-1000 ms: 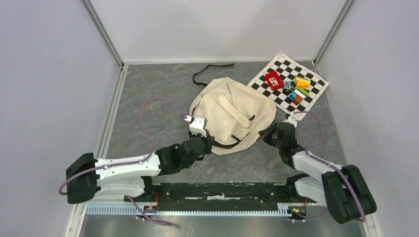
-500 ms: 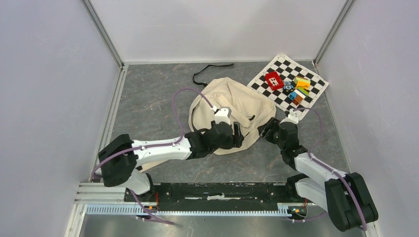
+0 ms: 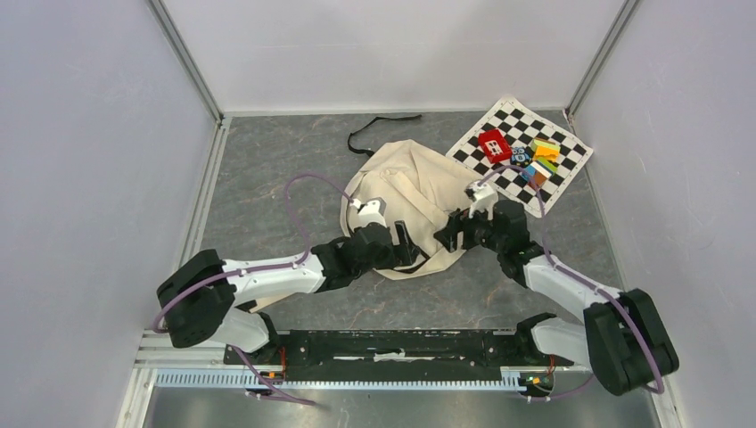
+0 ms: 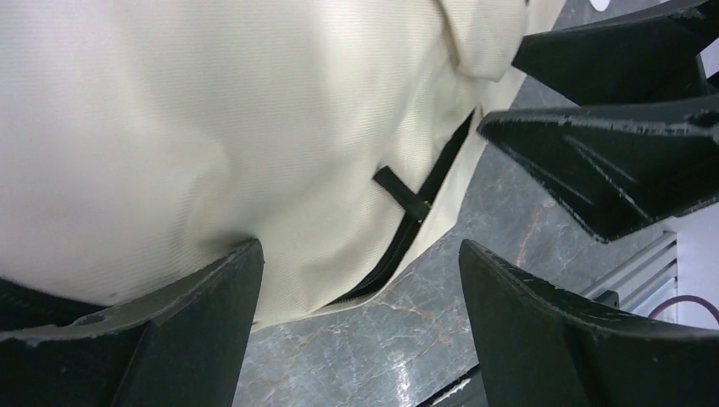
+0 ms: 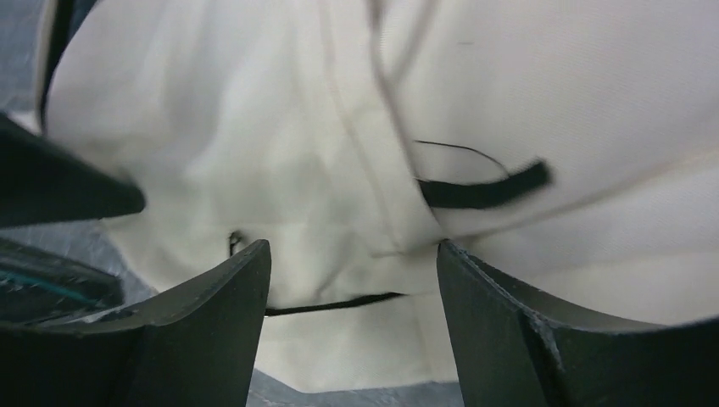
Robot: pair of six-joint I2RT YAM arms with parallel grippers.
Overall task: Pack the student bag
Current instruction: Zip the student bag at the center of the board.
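My left claw (image 4: 360, 248) and right claw (image 5: 352, 248) both stand open and empty at the lower edge of the cream student bag (image 3: 419, 183), mid-frame on the desk (image 3: 267, 169)

Pretty clearly a robotics lab test cell: plain white panel walls (image 3: 401, 53) box in a grey stone-look table (image 3: 267, 178), with a checkerboard calibration sheet (image 3: 508, 116) at its far right corner.
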